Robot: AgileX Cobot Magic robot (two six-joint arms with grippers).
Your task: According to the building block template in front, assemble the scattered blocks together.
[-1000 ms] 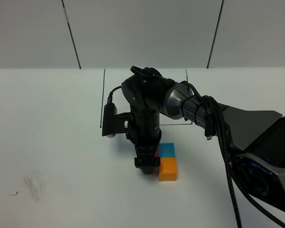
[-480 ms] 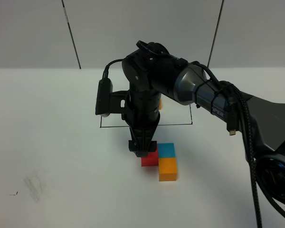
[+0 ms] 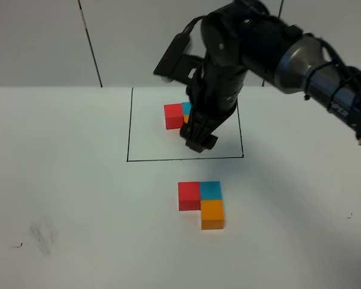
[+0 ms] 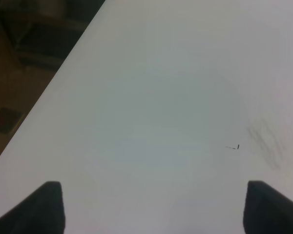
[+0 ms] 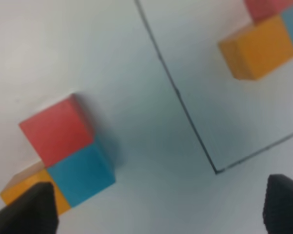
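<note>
The right claw [image 3: 198, 143] has lifted clear of the scattered blocks [image 3: 201, 205], wide open and empty. These now sit joined in an L on the desk [image 3: 78, 180], matching the building block template [image 3: 177, 114]. Assembly appears complete. The left claw [image 4: 151, 204] is open, empty.

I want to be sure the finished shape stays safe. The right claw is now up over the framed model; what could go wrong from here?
1. The open right claw hangs close by the model blocks inside the black frame. A low move there could knock them.
2. The red cube, blue cube and orange cube seem only pushed together, so a passing arm could shift them apart.
</note>
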